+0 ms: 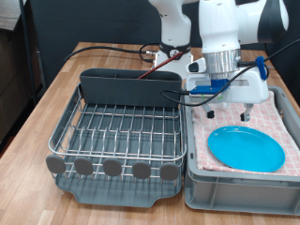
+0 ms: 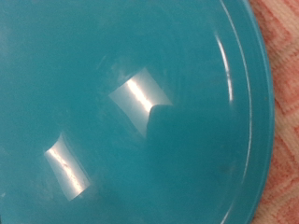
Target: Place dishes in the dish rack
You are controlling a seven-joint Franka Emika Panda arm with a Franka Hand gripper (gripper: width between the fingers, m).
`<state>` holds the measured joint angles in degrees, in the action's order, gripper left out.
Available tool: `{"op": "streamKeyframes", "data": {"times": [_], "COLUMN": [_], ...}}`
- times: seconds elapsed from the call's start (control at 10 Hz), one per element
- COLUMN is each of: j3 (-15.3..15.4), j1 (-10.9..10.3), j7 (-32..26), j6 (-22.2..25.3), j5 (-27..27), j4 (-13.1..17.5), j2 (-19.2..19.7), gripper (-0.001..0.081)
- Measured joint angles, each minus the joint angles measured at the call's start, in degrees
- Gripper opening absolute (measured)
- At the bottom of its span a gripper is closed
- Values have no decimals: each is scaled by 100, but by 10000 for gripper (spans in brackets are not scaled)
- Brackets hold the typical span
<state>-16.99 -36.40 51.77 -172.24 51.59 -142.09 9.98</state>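
Observation:
The light-blue plate (image 1: 246, 148) lies flat on the pink-and-white checkered cloth (image 1: 281, 117) inside the grey tub (image 1: 234, 185) at the exterior view's right. My gripper (image 1: 227, 114) hangs just above the plate's far edge, its fingers spread apart with nothing between them. In the wrist view the plate (image 2: 121, 112) fills almost the whole picture, with cloth (image 2: 280, 37) all down the right side; my fingers do not show there. The dish rack (image 1: 117, 131) stands at the exterior view's left, its wire grid bare. The wooden spoon and the white cup are out of view.
The rack's tall grey trough (image 1: 131, 89) runs along its far side. Red and black cables (image 1: 141, 52) lie on the wooden table (image 1: 42, 103) behind the rack. The arm's white base (image 1: 173, 37) stands at the back.

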Motion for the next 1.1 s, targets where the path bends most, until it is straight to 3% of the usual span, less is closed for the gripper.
{"op": "streamKeyframes", "data": {"times": [1.1], "j3": [134], "j1": [82], "j7": [-928], "j6": [15], "j5": [886], "j4": [300], "j2": [302], "gripper": [802]}}
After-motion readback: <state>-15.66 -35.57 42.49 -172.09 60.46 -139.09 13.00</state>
